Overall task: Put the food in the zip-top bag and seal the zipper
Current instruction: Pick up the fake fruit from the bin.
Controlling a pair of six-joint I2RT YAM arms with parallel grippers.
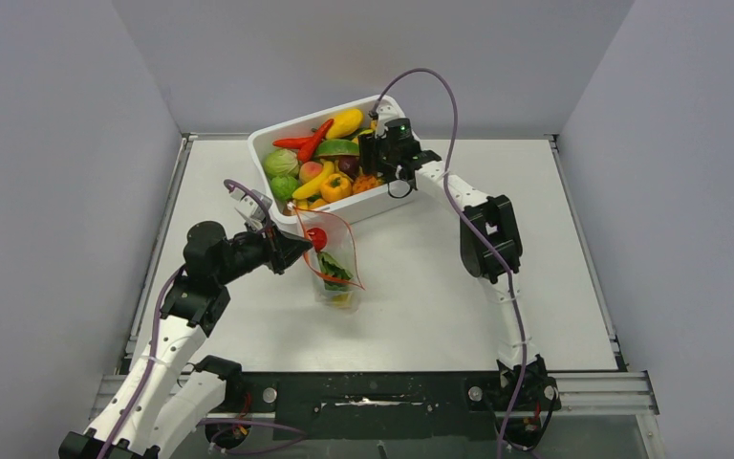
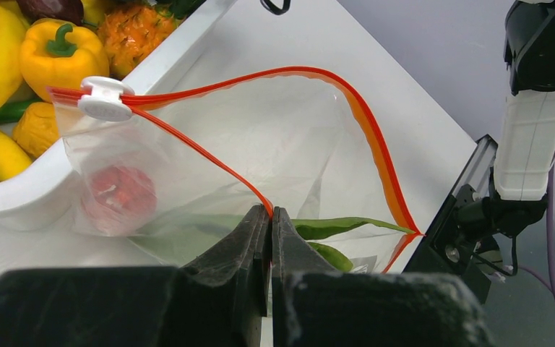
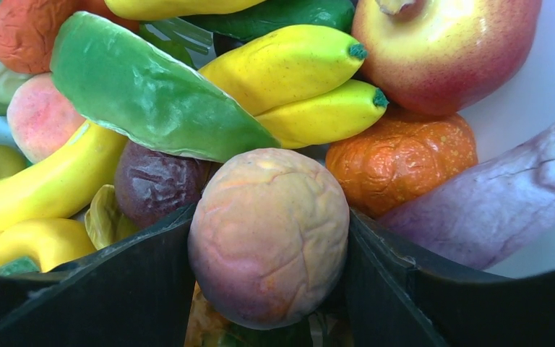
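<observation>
Right jaws clamp peach fruit [image 3: 269, 235]; left jaws, zipper [image 2: 377, 144].

White table [image 1: 440, 287], nothing fancy: white tub [image 1: 375, 201] sits at the back, zip-top bag [image 1: 342, 251] rests just in front of it.

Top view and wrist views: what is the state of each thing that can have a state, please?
zip-top bag: held by its edge, mouth open, some food inside.
zipper: unsealed, white slider at one end.
left gripper: shut on the bag's edge.
right gripper: shut on a peach-coloured fruit.
white tub: no lid, full of toy food.
</observation>
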